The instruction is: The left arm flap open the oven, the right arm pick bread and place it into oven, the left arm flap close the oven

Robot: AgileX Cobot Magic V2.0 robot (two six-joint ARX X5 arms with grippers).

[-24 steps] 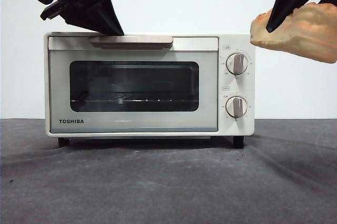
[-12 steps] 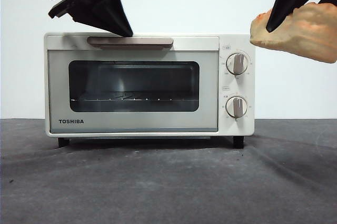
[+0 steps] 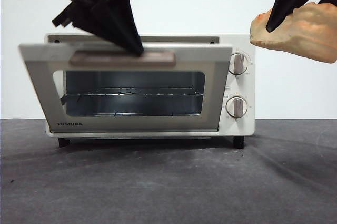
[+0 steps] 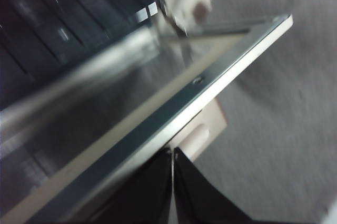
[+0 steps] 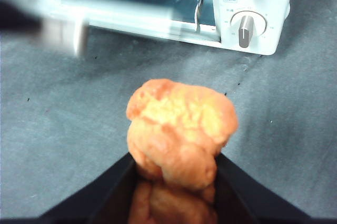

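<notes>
From the front, my left gripper (image 3: 136, 50) presses its tip on the beige handle (image 3: 122, 58) of the oven (image 3: 237, 124), whose door (image 3: 37, 92) is tipped partway out — top edge clear of the frame, wire rack (image 3: 131, 93) showing behind the glass. High at the side, the bread (image 3: 300, 31) hangs in the air beside the knobs (image 3: 237, 84), held from above by my right gripper (image 3: 274, 23). So I judge the first step underway, not finished: the door must still drop flat.

Through my left wrist camera the picture is blurred, yet the door's metal edge runs slantwise just above my jaws, which sit pressed together with only a hairline between them, gripping nothing; the handle peeks out below the door edge.

Through my right wrist camera my jaws pinch the bread (image 5: 179, 129) on both sides, well above the grey tabletop (image 5: 63, 129), the oven (image 5: 253, 18) well ahead with its mouth opening. Left to do, as I see it — finish the opening, carry the loaf onto the rack, then swing the door shut.
</notes>
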